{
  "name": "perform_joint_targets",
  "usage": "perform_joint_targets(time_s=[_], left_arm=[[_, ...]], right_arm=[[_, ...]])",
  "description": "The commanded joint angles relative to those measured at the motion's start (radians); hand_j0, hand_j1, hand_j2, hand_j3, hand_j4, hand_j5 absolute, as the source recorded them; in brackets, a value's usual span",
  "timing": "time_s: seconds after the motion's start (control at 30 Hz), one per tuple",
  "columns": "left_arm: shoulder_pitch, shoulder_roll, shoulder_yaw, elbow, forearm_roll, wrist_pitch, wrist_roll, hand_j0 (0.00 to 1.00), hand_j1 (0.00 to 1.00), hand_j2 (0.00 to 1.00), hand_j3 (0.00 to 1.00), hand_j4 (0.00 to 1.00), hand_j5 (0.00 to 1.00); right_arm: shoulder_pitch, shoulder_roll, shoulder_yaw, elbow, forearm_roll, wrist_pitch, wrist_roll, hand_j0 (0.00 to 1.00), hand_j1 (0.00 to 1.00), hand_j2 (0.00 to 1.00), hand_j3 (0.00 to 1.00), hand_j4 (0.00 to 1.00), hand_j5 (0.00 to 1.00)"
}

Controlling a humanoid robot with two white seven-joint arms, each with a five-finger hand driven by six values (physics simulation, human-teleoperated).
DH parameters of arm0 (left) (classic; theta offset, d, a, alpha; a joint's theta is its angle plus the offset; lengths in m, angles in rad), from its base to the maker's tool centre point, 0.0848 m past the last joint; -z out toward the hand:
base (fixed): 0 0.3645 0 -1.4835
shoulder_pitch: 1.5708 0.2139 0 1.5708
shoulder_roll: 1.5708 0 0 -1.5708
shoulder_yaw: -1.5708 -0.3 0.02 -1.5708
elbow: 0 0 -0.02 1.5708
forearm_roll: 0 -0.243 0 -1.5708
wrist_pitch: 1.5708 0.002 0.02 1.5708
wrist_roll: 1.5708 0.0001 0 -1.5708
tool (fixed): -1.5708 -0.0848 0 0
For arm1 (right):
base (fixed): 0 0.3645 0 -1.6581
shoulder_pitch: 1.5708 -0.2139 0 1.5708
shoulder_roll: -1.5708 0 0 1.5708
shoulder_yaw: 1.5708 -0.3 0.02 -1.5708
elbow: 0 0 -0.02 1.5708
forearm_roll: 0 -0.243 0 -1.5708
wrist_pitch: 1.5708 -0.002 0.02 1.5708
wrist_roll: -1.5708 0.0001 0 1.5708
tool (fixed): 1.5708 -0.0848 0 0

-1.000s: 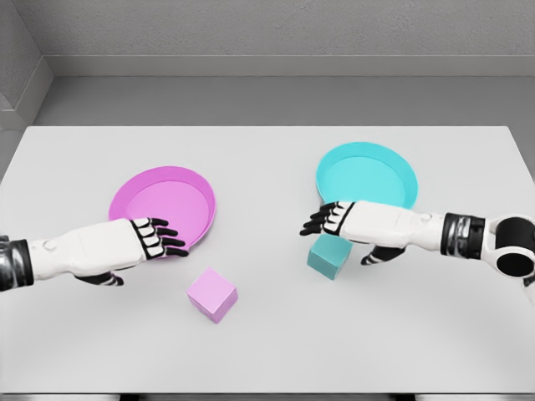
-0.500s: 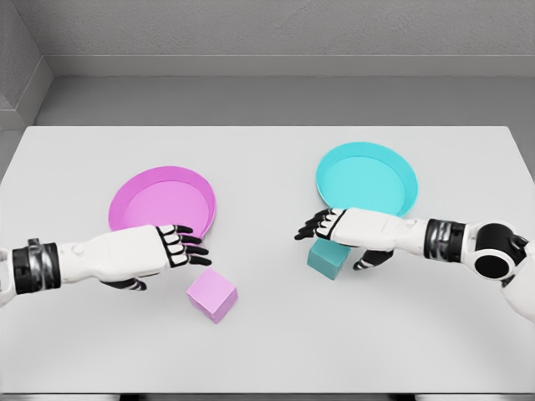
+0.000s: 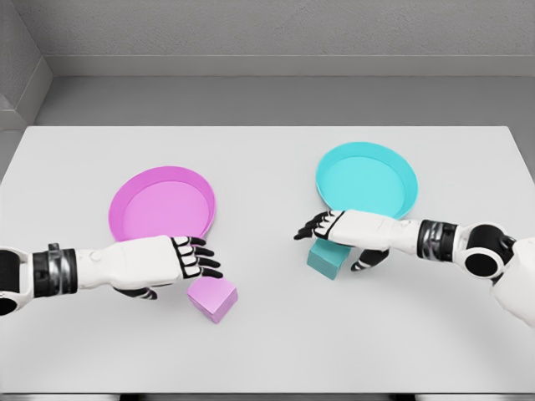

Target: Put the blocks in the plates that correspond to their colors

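Reaching in from both sides, the two arms hover over a white worktop point(image 3: 267, 351), each near the block of its own colour. The left robot hand point(image 3: 180, 261) hangs with fingers spread and relaxed, holding nothing; its fingertips sit just at the 12 o'clock corner of the pink block point(image 3: 211, 299), whether touching or just above I cannot tell. That block lies on the worktop at about 5 o'clock from the pink plate point(image 3: 162, 209), close beside its rim.

The right robot hand point(image 3: 338, 229) is also open and empty, palm down over the top of the teal block point(image 3: 327, 259), with the thumb dropped on the block's 3 o'clock side. This looks like a pre-grasp pose: fingers on one face, thumb ready for the opposite one. The teal block sits at roughly 7 o'clock from the teal plate point(image 3: 366, 177), just beside its near rim.

Each block probably waits near its matching plate so that one arm can serve each colour without crossing the other. Neither block is yet in a plate.

Room for moving is generous. The two blocks are well apart, and bare worktop lies between the plates and toward the 6 o'clock edge. Both plates have raised rims, so each block will need lifting over the lip rather than sliding. The worktop edges are far from either block.
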Motion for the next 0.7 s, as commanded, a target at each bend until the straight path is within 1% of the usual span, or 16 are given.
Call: perform_joint_targets(time_s=[0.0, 0.13, 0.27, 0.3, 0.4, 0.5, 0.67], left_arm=[[0.0, -0.006, -0.005, 0.004, 0.007, 0.001, -0.004, 1.0, 1.0, 1.0, 1.0, 1.0, 1.0], [0.0, -0.015, -0.005, 0.004, 0.015, 0.001, -0.015, 1.0, 1.0, 1.0, 1.0, 1.0, 1.0], [-0.009, -0.047, -0.011, 0.003, 0.019, 0.001, -0.016, 1.0, 1.0, 1.0, 1.0, 1.0, 1.0], [-0.009, -0.05, -0.014, 0.003, 0.021, 0.001, -0.016, 1.0, 1.0, 1.0, 1.0, 1.0, 1.0], [-0.031, -0.07, -0.028, 0.003, 0.019, 0.001, -0.018, 1.0, 1.0, 1.0, 1.0, 1.0, 1.0], [-0.048, -0.088, -0.046, 0.004, 0.019, 0.001, -0.029, 1.0, 1.0, 1.0, 1.0, 1.0, 1.0], [-0.049, -0.096, -0.052, 0.003, 0.019, 0.001, -0.029, 1.0, 1.0, 1.0, 1.0, 1.0, 1.0]], right_arm=[[0.0, 0.018, 0.001, 0.017, 0.01, 0.002, 0.0, 1.0, 1.0, 1.0, 1.0, 1.0, 1.0], [-0.002, 0.026, 0.001, 0.022, 0.011, 0.002, 0.001, 1.0, 1.0, 1.0, 1.0, 1.0, 1.0], [-0.003, 0.028, 0.001, 0.025, 0.014, 0.002, 0.001, 1.0, 1.0, 1.0, 1.0, 1.0, 1.0], [-0.012, 0.028, 0.001, 0.025, 0.014, 0.002, 0.001, 1.0, 1.0, 1.0, 1.0, 1.0, 1.0], [-0.015, 0.035, 0.001, 0.027, 0.023, 0.002, 0.003, 1.0, 1.0, 1.0, 1.0, 1.0, 1.0], [-0.029, 0.041, 0.016, 0.053, 0.025, 0.002, 0.003, 1.0, 1.0, 1.0, 1.0, 1.0, 1.0], [-0.029, 0.048, 0.03, 0.053, 0.028, 0.002, 0.003, 1.0, 1.0, 1.0, 1.0, 1.0, 1.0]])
